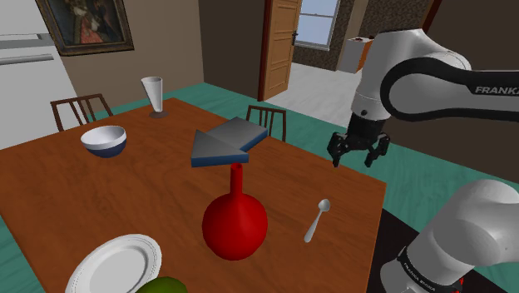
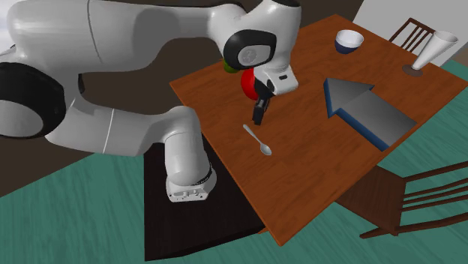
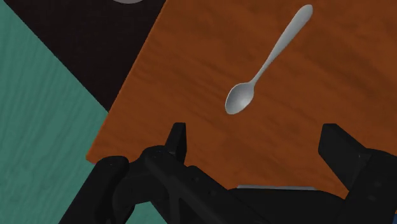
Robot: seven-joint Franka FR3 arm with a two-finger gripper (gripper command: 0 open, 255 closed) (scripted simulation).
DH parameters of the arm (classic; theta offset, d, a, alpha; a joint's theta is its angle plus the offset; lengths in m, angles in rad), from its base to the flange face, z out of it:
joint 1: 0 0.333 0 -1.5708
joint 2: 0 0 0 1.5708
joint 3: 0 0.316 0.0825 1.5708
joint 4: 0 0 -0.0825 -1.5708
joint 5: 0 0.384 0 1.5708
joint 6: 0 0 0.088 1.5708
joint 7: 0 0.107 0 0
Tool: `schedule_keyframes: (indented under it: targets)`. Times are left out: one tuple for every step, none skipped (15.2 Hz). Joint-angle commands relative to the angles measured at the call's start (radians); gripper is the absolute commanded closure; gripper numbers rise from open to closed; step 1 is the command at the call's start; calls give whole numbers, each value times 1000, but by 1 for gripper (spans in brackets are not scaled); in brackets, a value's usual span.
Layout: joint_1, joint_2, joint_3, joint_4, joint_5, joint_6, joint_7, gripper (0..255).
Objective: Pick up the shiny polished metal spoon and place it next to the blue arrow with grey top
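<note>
The black gripper (image 1: 359,155) hangs in the air above the wooden table (image 1: 83,196), over the strip along the edge nearest the robot's stand. Its 2 fingers (image 3: 179,135) are spread wide, with nothing between them.

The metal spoon (image 1: 316,220) lies flat on the table close to that same edge, apart from the gripper and untouched. Its long axis runs roughly parallel to the edge. The rounded bowl end points toward the table corner on the arrow's side, and the handle tip points back toward the end of the table with the white plate (image 1: 112,266). In the wrist view the spoon (image 3: 267,60) has its bowl end nearest the open fingers and its handle stretching away from them.

The blue arrow with grey top (image 1: 224,141) sits further in from the stand-side edge, well apart from the spoon. A red vase (image 1: 234,220) stands between the spoon and the plate. A white and blue bowl (image 1: 104,140) and a pale glass (image 1: 153,94) stand toward the far edge.
</note>
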Motion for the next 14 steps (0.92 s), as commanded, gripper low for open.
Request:
schedule_keyframes:
  targets:
    - [-8, 14, 62, -43, 32, 57, 98, 0]
    - [-12, 27, 95, -63, 48, 87, 144, 0]
    - [-17, 43, 128, -80, 64, 119, 191, 0]
    - [-22, 63, 161, -96, 80, 152, 238, 0]
    - [-28, 86, 196, -109, 96, 186, 285, 0]
    - [-36, 113, 231, -120, 110, 222, 333, 0]
    - [-45, 144, 266, -129, 124, 258, 382, 0]
    - [-57, 178, 303, -136, 136, 296, 431, 0]
    - [-72, 216, 341, -141, 146, 335, 480, 0]
    - [-89, 256, 379, -143, 153, 375, 531, 0]
    - [-110, 300, 418, -143, 157, 415, 583, 0]
    - [-135, 347, 459, -142, 156, 456, 637, 0]
    - [-165, 396, 501, -138, 150, 498, 693, 0]
    - [-200, 449, 546, -133, 137, 540, 753, 0]
